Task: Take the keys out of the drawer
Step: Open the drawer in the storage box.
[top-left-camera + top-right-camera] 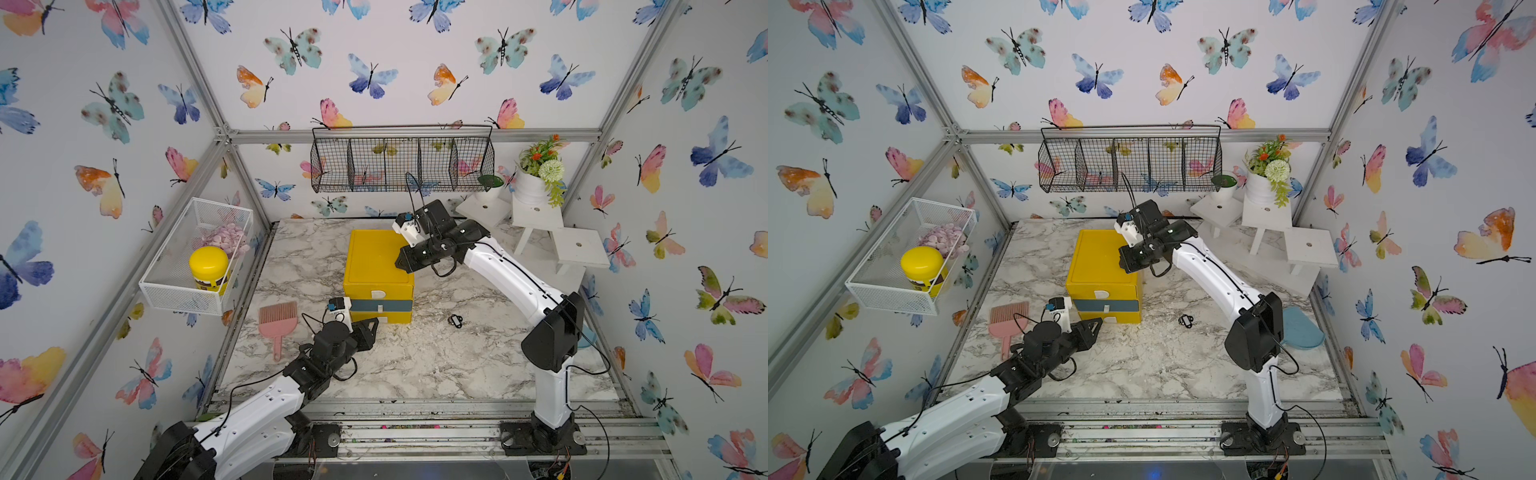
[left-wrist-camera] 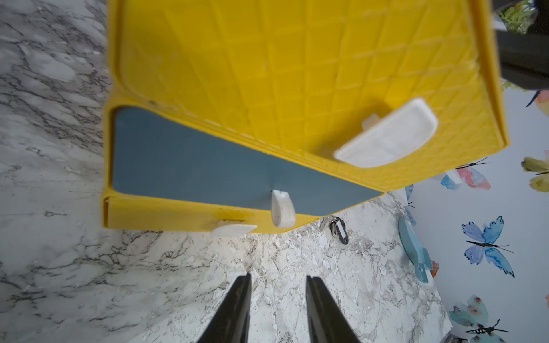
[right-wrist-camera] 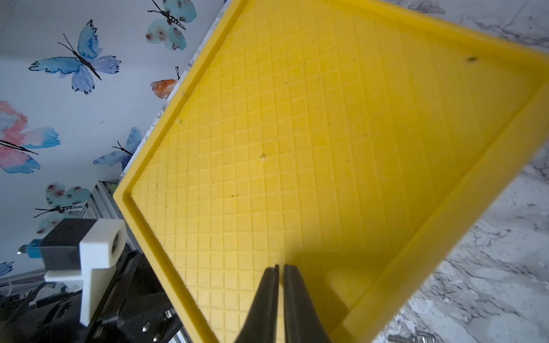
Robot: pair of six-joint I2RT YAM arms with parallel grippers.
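1. Currently, the drawer unit [image 1: 376, 266] has all three fronts looking shut. One bunch is out and no others are visible, so more probably remains.
2. Right gripper [image 3: 280, 267]: jaws nearly together, empty, tips on the unit's top.
3. Left gripper [image 2: 277, 277]: jaws apart, empty, just short of the bottom handle [image 2: 233, 230].
4. Black-tagged keys [image 2: 338, 230]: on the tabletop, off to that gripper's right, not touching it.

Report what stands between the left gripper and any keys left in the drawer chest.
The closed drawer fronts: all three are shut, hiding their insides. Only bare marble tabletop separates the open left gripper from the handles. One black-tagged key lies outside on the marble.
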